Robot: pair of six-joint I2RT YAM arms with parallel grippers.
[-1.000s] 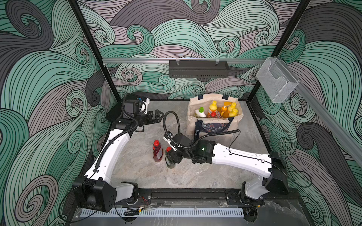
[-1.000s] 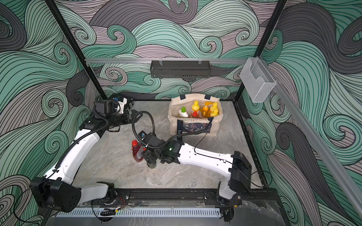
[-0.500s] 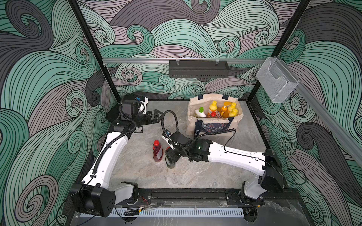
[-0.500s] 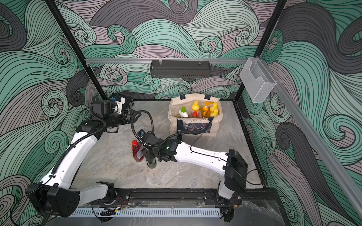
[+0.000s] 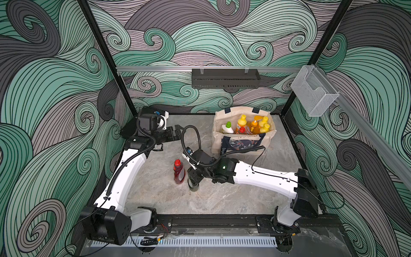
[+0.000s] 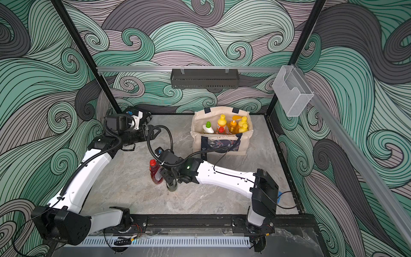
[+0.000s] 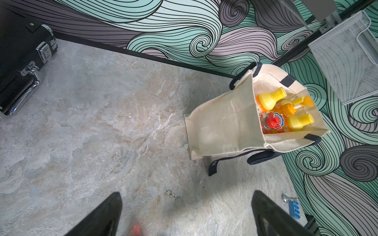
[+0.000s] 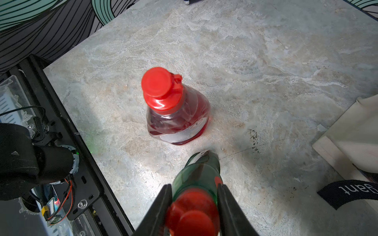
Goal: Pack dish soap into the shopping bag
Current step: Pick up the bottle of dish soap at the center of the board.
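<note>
A dark-green, red-capped dish soap bottle (image 8: pixel 196 173) stands on the marble table, and my right gripper (image 8: pixel 194 187) is shut on its neck, one finger pressed on each side. In both top views that gripper (image 5: pixel 193 178) hangs over the bottle (image 6: pixel 172 187). A red dish soap bottle (image 5: pixel 179 172) stands upright just beside it, untouched (image 8: pixel 178 114). The cream shopping bag (image 5: pixel 216 139) stands at the back right, with several bottles inside, among them a white green-capped one (image 5: pixel 227 128). My left gripper (image 7: pixel 187 193) is open and holds nothing, at the back left (image 5: pixel 178 133).
A black hard case (image 7: pixel 18 61) lies in the back left corner beside my left arm. A black shelf (image 5: pixel 224 77) hangs on the back wall and a wire basket (image 5: pixel 313 93) on the right wall. A small blue brick (image 7: pixel 294 208) lies by the right wall.
My right gripper's jaws have come together on the dark-green bottle's neck. The left arm has shifted slightly, still open.
</note>
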